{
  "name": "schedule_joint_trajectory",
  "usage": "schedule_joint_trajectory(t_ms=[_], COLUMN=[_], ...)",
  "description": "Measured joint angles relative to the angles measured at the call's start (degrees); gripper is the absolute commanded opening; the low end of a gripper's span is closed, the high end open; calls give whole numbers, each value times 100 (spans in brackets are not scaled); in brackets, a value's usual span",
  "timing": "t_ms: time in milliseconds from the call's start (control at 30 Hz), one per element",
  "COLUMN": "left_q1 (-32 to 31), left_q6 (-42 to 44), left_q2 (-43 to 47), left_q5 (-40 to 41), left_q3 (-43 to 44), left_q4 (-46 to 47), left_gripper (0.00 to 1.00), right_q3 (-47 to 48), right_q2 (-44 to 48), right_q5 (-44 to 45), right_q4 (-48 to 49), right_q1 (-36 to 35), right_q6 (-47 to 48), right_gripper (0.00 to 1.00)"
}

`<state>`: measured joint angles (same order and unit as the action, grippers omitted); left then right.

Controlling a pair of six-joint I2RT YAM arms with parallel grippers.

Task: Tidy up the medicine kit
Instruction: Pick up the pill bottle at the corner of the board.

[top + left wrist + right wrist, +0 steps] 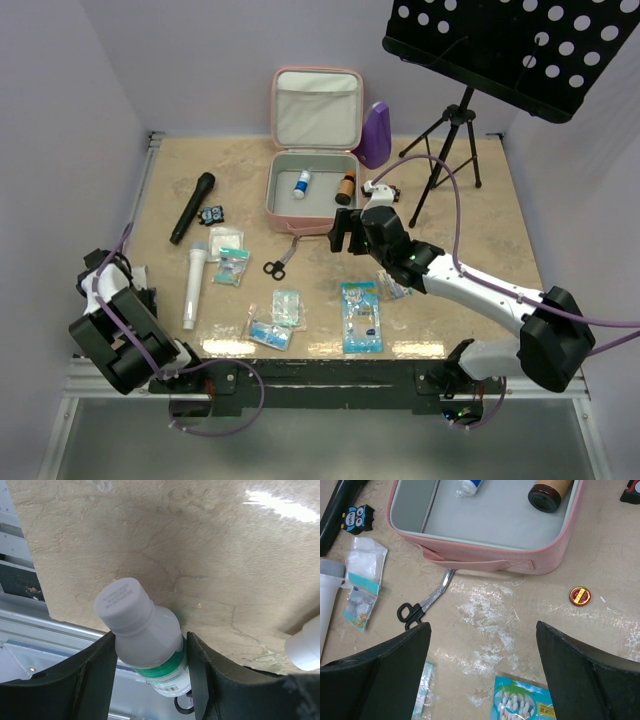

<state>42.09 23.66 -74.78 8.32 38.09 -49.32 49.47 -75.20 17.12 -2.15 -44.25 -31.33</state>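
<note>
Left pincer (151, 639) straddles white bottle (142, 630), grip unclear; right pincer (483, 627) spread; medicine kit (490, 562) holds 2 bottles (345, 188) (302, 184).

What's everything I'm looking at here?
medicine kit: one, pink, open, far middle
white-capped bottle: one, blue and white, inside the kit
brown bottle: one, brown, inside the kit
purple object: one, purple, beside the kit's lid
music stand: one, black, far right
black cylinder: one, black, left of the kit
white tube: one, white, near left
scissors: one pair, black-handled, before the kit
clear packets: at least four, clear, near left-middle
blue packet: one, blue, near middle
red tin: one, red, before the kit's right corner
white bottle: one, white, green label, near-left edge
left hand: one, black, fingers against the white bottle
right hand: one, black, open, before the kit
</note>
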Motion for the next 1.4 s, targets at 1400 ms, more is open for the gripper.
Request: schedule_joint_trajectory(t_ms=[1400], left_q1=[-5007], left_q6=[-1770], left_q2=[-1449], left_q5=[-3082], left_q3=[5320], left_q4=[221], left_gripper=[0], right_q3=[109], right_q2=[621], right_q5=[323], right_q4=[-439], right_q1=[0], right_q6=[76], right_gripper=[91])
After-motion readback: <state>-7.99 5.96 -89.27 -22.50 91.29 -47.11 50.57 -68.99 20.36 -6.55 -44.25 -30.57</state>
